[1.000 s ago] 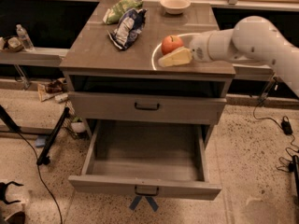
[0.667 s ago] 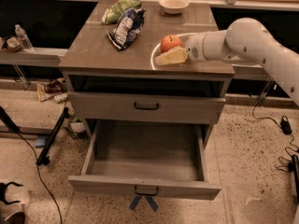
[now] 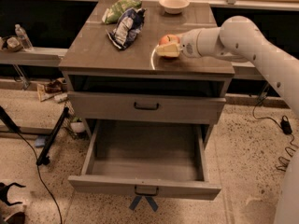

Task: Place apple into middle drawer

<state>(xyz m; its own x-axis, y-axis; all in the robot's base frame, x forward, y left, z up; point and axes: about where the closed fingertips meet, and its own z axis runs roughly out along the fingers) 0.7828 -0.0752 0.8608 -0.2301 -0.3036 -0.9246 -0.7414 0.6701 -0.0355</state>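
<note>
The red-orange apple [image 3: 167, 39] is at the right front part of the cabinet top [image 3: 93, 55], resting on the surface. My gripper [image 3: 166, 45] comes in from the right and is closing on the apple; one cream finger [image 3: 168, 51] lies across the apple's front and the other is hidden behind it. The middle drawer [image 3: 145, 169] is pulled out wide open below, its inner floor bare, with a small dark handle [image 3: 146, 191] at the front centre. It lies lower than the gripper and nearer the camera.
A blue-and-white chip bag [image 3: 125, 27], a green bag [image 3: 119, 8] and a cream bowl [image 3: 174, 4] lie on the cabinet top behind and left of the apple. A closed drawer front [image 3: 146, 107] sits above the open drawer. Cables and a stand leg [image 3: 51, 139] lie on the floor at the left.
The gripper has moved slightly left. The drawer and the other objects have not moved.
</note>
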